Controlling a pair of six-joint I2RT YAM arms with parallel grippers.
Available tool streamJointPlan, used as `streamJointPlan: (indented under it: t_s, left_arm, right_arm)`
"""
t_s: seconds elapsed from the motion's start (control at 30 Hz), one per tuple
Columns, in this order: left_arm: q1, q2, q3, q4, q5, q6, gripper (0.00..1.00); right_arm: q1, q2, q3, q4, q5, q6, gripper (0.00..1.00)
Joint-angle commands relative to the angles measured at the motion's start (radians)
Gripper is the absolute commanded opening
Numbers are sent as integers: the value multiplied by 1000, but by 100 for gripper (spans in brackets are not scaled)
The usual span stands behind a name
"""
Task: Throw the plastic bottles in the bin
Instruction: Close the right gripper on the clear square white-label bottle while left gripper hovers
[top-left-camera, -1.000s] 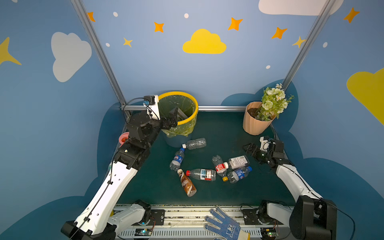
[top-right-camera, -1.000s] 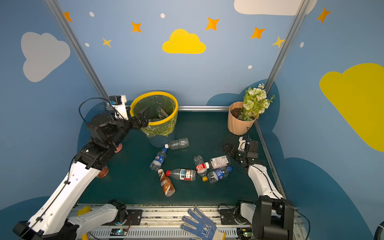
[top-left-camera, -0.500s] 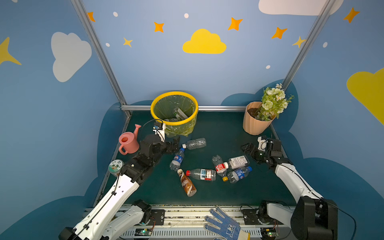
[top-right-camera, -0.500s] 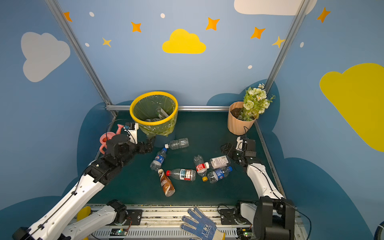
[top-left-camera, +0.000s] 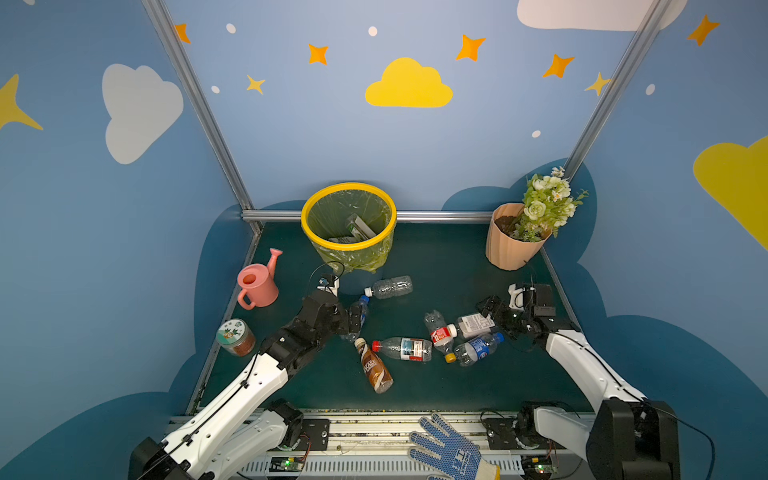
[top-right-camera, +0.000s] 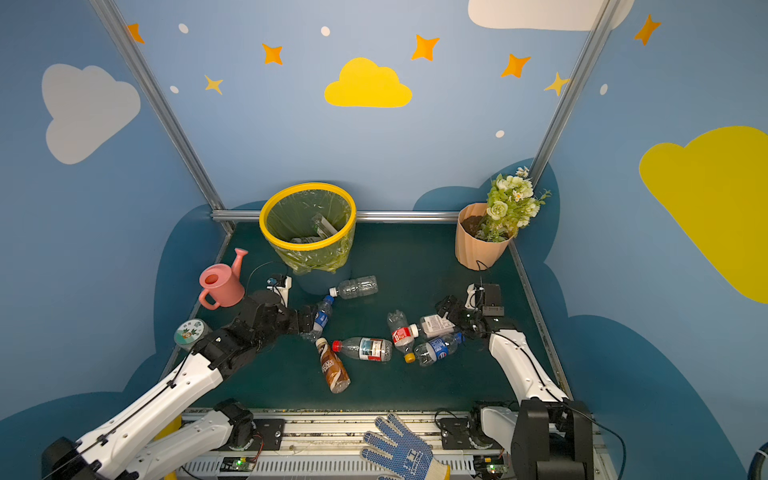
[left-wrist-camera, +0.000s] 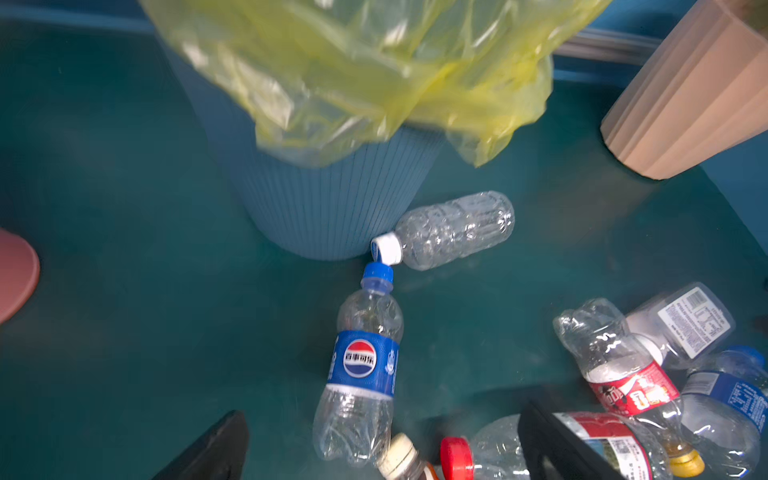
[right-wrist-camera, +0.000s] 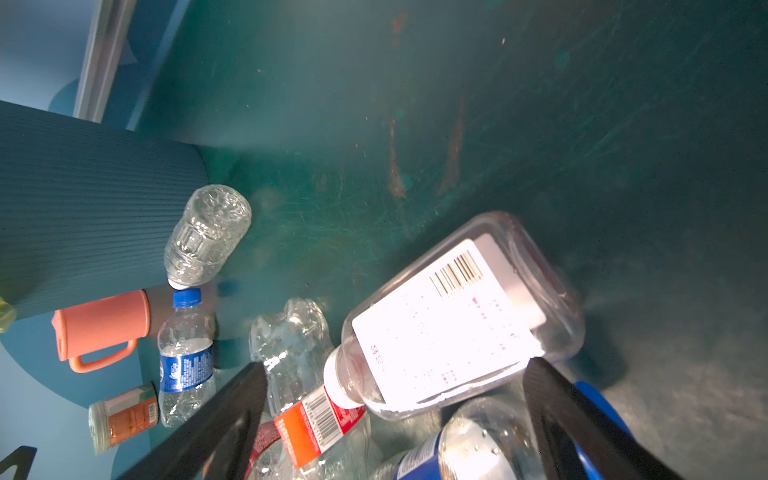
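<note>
Hovering low, my left gripper (top-left-camera: 354, 319) has its jaws spread wide, the base of the blue-label bottle (left-wrist-camera: 365, 365) lying between them, cap toward the bin (top-left-camera: 348, 246). My right gripper (top-left-camera: 493, 313) is wide too, straddling the white-label bottle (right-wrist-camera: 436, 324), nothing clamped. Other bottles (top-left-camera: 401, 348) lie on the mat (top-left-camera: 436, 266); some sit inside the bin.

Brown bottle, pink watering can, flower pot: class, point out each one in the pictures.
brown bottle (top-left-camera: 373, 366), in a top view, on its label.
pink watering can (top-left-camera: 259, 290), in a top view, on its body.
flower pot (top-left-camera: 509, 252), in a top view, on its ribbed wall.
</note>
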Motion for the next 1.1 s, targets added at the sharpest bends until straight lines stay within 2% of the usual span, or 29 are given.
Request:
streamJointPlan:
  t_s: [0.0, 0.7, 1.07]
  left_arm:
    - [-3, -23, -18, 30, -4, -26, 100]
    - [-4, -51, -66, 53, 1, -38, 100]
    - [-5, -59, -67, 41, -20, -38, 100]
  right_arm:
    - [16, -19, -11, -59, 34, 25, 94]
    - [94, 118, 79, -39, 92, 34, 94]
    - [96, 289, 174, -51, 63, -5, 94]
